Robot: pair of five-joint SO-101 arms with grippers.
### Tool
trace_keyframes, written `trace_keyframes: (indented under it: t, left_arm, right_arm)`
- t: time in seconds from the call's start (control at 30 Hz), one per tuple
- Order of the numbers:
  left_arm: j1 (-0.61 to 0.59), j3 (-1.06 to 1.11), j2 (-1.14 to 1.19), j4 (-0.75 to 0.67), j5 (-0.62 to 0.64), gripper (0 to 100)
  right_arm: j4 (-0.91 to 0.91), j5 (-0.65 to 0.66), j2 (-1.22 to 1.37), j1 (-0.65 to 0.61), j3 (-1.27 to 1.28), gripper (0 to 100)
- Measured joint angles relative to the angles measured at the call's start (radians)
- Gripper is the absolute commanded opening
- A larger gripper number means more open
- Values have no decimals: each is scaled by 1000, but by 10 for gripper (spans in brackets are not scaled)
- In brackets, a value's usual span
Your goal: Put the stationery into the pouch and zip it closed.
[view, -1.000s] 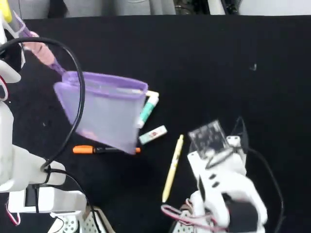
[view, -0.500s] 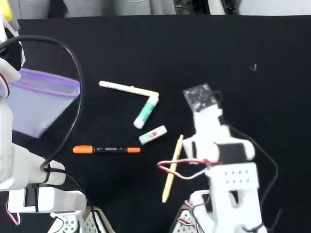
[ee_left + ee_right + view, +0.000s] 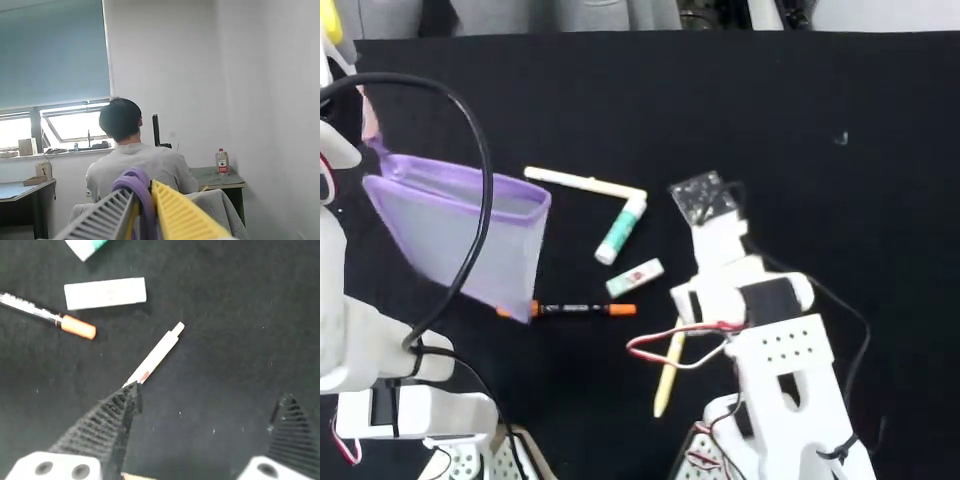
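Note:
The purple pouch (image 3: pixel 455 240) hangs in the air at the left, its lower corner over the left end of the orange-capped black marker (image 3: pixel 582 310). My left gripper (image 3: pixel 368 135) is shut on the pouch's purple tab (image 3: pixel 136 182). On the black table lie a cream pen (image 3: pixel 585 184), a green-and-white glue stick (image 3: pixel 622 228), a white eraser (image 3: pixel 634 277) and a yellow pen (image 3: pixel 670 365). My right gripper (image 3: pixel 708 203) hovers open over the table, right of the glue stick. Below its spread fingers (image 3: pixel 209 396) I see the yellow pen's tip (image 3: pixel 156 352), the eraser (image 3: pixel 105 292) and the marker's orange cap (image 3: pixel 78 327).
A black cable (image 3: pixel 480 200) from the left arm loops in front of the pouch. The right arm's white body (image 3: pixel 775 350) covers the table's near right part, with red and white wires (image 3: pixel 670 345) crossing the yellow pen. The table (image 3: pixel 850 120) is bare at the far right.
The pouch swung left off the pens, then back right, and now overlaps the marker's left end. The right arm extended forward and leftward toward the stationery.

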Motion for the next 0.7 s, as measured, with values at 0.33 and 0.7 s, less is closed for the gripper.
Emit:
trace_keyframes:
  t: [0.33, 0.7]
  left_arm:
    - [-15, 0, 37, 6, 5, 29]
    - [-241, 2, 193, 14, 433, 29]
  right_arm:
    - [-157, -66, 0, -3, 74, 400]
    - [-193, -72, 68, -15, 98, 396]
